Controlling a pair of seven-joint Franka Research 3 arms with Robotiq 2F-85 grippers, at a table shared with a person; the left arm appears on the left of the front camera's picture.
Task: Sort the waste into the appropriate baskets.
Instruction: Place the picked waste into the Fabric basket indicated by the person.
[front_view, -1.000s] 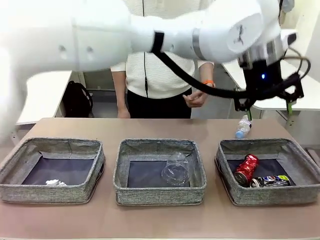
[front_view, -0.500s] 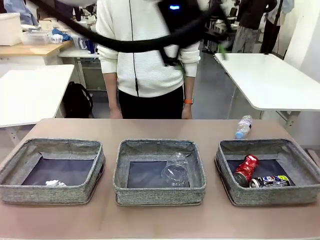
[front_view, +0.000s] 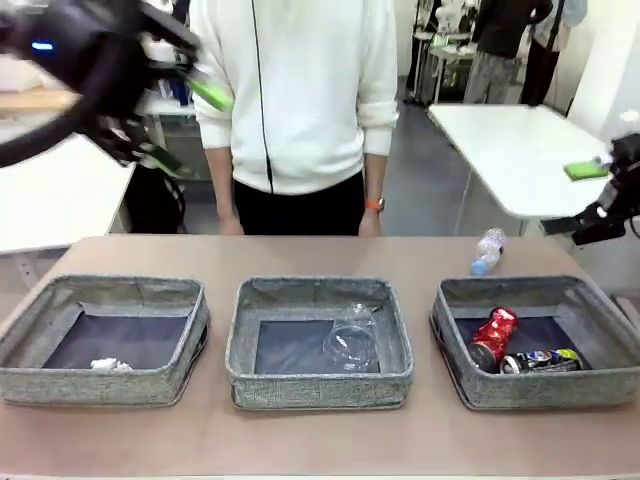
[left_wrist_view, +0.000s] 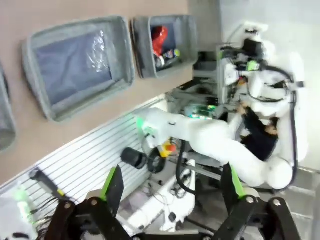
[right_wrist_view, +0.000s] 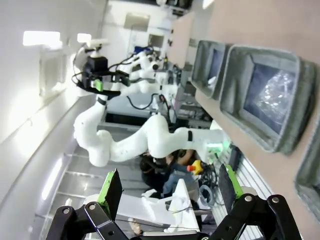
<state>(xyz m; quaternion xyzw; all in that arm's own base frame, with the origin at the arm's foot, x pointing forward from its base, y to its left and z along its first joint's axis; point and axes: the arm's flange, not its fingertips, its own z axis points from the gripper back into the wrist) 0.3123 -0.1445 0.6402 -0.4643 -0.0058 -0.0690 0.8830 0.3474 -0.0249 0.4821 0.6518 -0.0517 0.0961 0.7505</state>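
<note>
My left gripper (front_view: 185, 125) hangs high at the far left, blurred, open and holding nothing; its green pads (left_wrist_view: 112, 182) stand wide apart. My right gripper (front_view: 592, 195) is at the right edge above the table, also open, fingers (right_wrist_view: 111, 189) spread. Three grey baskets sit in a row. The left basket (front_view: 100, 385) holds a white paper wad (front_view: 105, 365). In the middle basket (front_view: 320, 390) lies a clear cup (front_view: 352, 340). A crushed red can (front_view: 493, 338) and a dark can (front_view: 540, 361) lie in the right basket (front_view: 545, 388). A small bottle (front_view: 487, 252) lies on the table behind it.
A person in a white sweater (front_view: 300, 90) stands at the far side, arms hanging. White tables stand behind on both sides. Bare brown tabletop (front_view: 320, 255) runs behind and in front of the baskets.
My left arm has swung from above the bottle at the right, across the top, to the far left. My right gripper has come into view at the right edge. The waste has not moved.
</note>
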